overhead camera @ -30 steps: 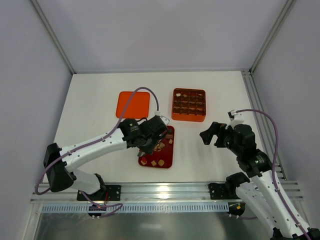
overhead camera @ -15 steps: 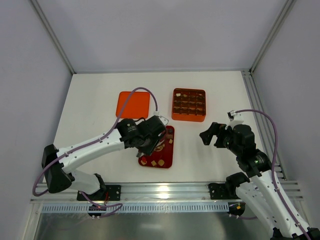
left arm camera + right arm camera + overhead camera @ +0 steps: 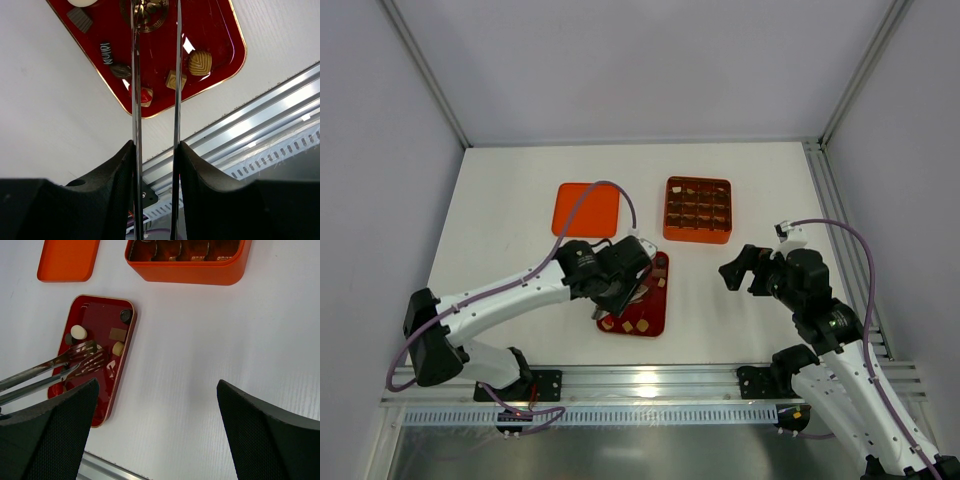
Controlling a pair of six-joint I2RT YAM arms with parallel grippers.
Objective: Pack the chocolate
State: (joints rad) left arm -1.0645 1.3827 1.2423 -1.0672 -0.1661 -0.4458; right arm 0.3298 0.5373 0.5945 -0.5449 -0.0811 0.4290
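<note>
Far left: orange lid (image 3: 587, 208) flat on the table (image 3: 500, 240), apart from everything else. Next over, the left gripper (image 3: 156, 145) is clamped on metal tongs (image 3: 134, 100). Both thin blades run out from between its fingers (image 3: 117, 175) and stand slightly parted. The tongs reach over the red tray (image 3: 102, 315), with their slotted tips above the tray's middle part. Cannot tell whether a piece sits between the tips (the left wrist view cuts them off at the top edge, with something gold and ornate there).

The chocolate (image 3: 200, 62) lies mostly loose in the red tray. The left wrist view shows a tan ridged piece and a tan square near the near corner, a red-and-white one at the rim just by the left blade, and a dark oval, a dark striped bar and a grey block further in. The right wrist view shows a cream round piece, a dark round one at the far corner, a flat tan square and a pale piece near the right rim.

Right of and beyond the tray, apart from it, is the orange box (image 3: 698, 210) with its grid of cells. A few cells show pale bits, too small to name.

Far right: right gripper (image 3: 157, 385), jaws spread wide with nothing between them, over bare table beside the tray.
</note>
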